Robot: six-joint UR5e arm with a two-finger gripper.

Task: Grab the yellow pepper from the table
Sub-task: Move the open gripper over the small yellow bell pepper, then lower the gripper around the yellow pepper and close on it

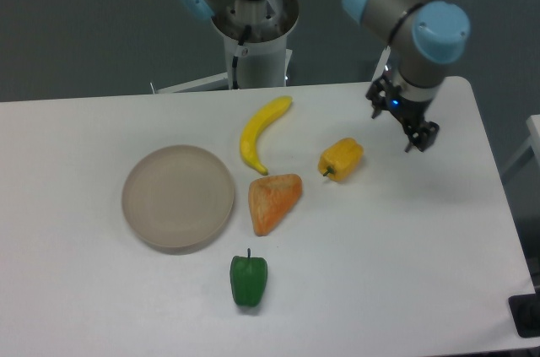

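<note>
The yellow pepper (342,158) lies on its side on the white table (405,239), right of centre, its short stem pointing down-left. My gripper (397,128) hangs above the table to the right of the pepper, a short way from it and not touching it. Its two dark fingers (421,135) are spread apart with nothing between them.
A yellow banana (261,132) lies left of the pepper. An orange wedge-shaped piece (272,199) lies below the banana. A green pepper (249,280) sits near the front edge. A round beige plate (178,197) is at the left. The robot base (253,36) stands behind the table.
</note>
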